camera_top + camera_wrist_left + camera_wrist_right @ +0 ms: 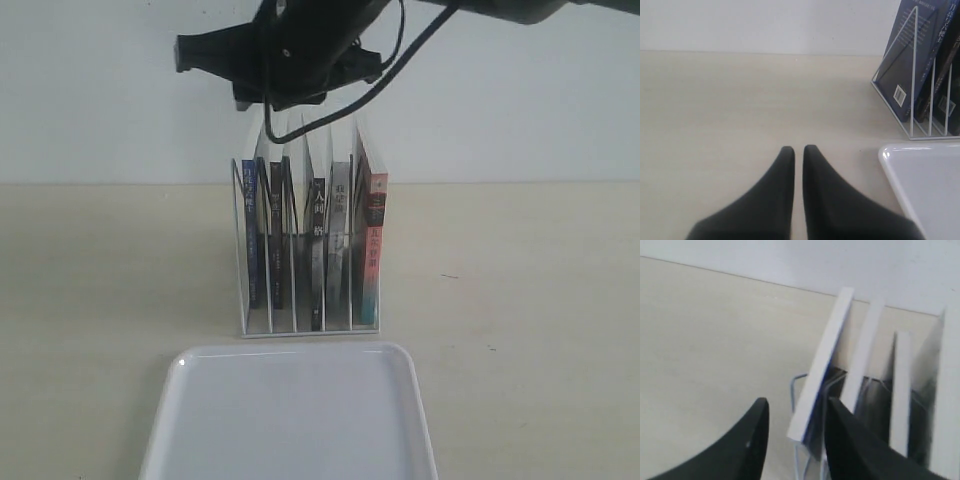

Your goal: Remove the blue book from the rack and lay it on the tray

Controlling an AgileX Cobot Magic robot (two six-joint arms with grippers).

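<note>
Blue book (250, 230) at rack (300, 328) end: outer side free (bare tabletop (120, 270)); black-spined neighbour (277, 240) close inside.

The table (90, 280) is pale beige with a faint wood grain; the far wall (520, 100) is plain off-white; the wire rack (300, 333) is white; the leftmost book (250, 235) has a dark blue spine with white characters, and a dark blue back cover with a small white barcode patch; the middle books (317, 250) have black spines with pale lettering; the rightmost book (374, 240) runs pink to teal; the near tray (290, 420) is glossy white; the left gripper (798, 150) and the right gripper (797, 402) are black.
</note>
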